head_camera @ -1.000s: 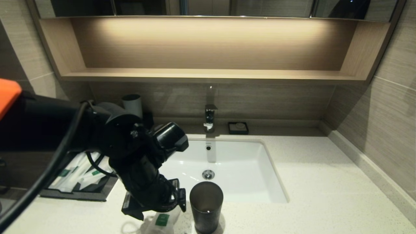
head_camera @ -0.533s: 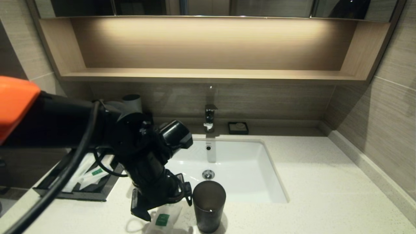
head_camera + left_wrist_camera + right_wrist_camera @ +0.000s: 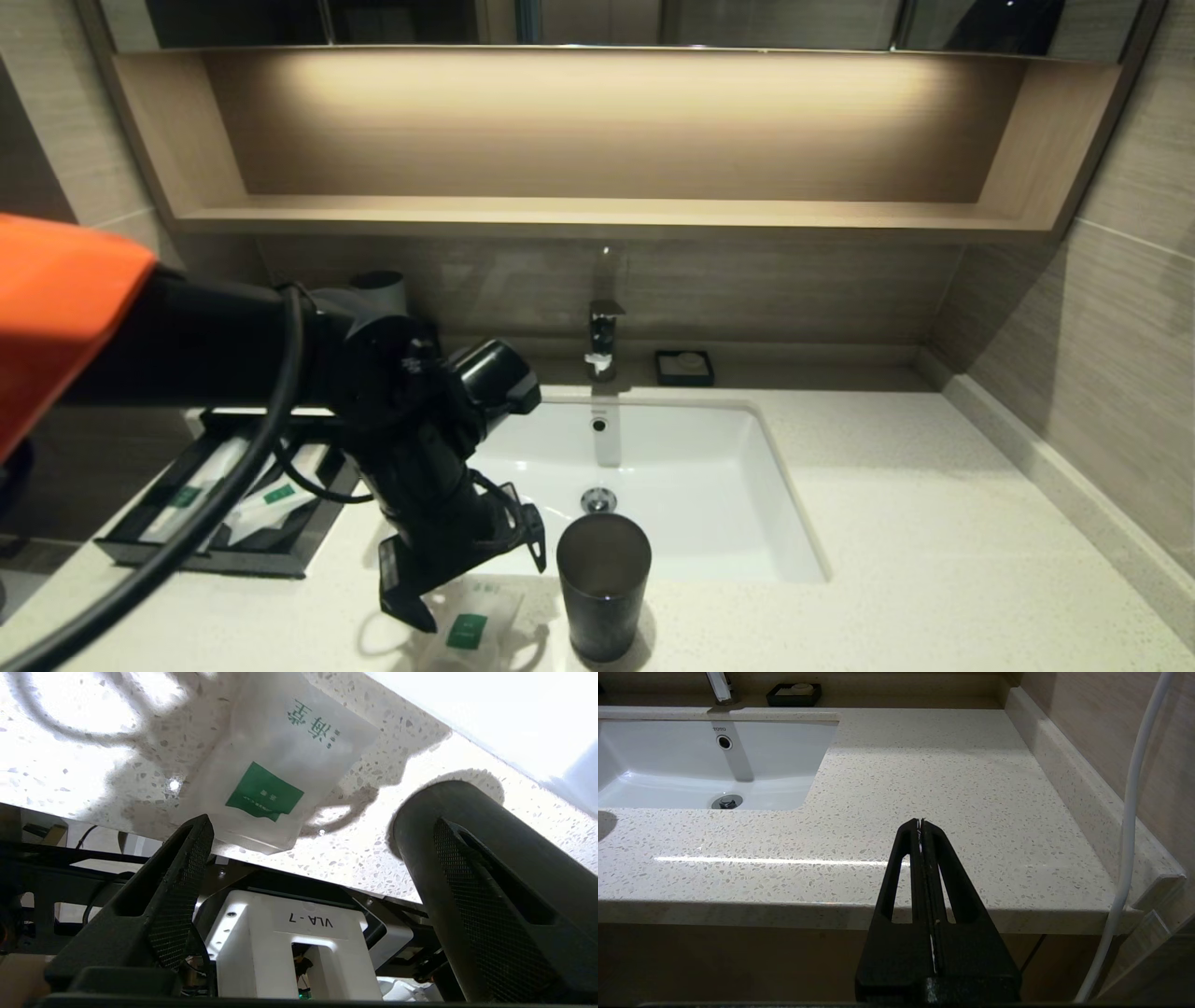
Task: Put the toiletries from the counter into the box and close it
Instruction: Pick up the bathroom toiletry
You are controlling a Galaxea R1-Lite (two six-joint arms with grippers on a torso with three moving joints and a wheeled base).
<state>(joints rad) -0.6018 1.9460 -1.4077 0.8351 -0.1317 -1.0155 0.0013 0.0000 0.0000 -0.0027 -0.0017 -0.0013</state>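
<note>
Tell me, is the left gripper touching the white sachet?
Apart. In the left wrist view the open left gripper hangs above the sachet, bare counter showing between fingertips and packet.

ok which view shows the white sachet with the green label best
The left wrist view: the sachet lies flat on the counter, nearly whole, its green label and print clear. The head view shows it at the counter's front edge, partly covered by the left end effector. The right wrist view misses it.
</note>
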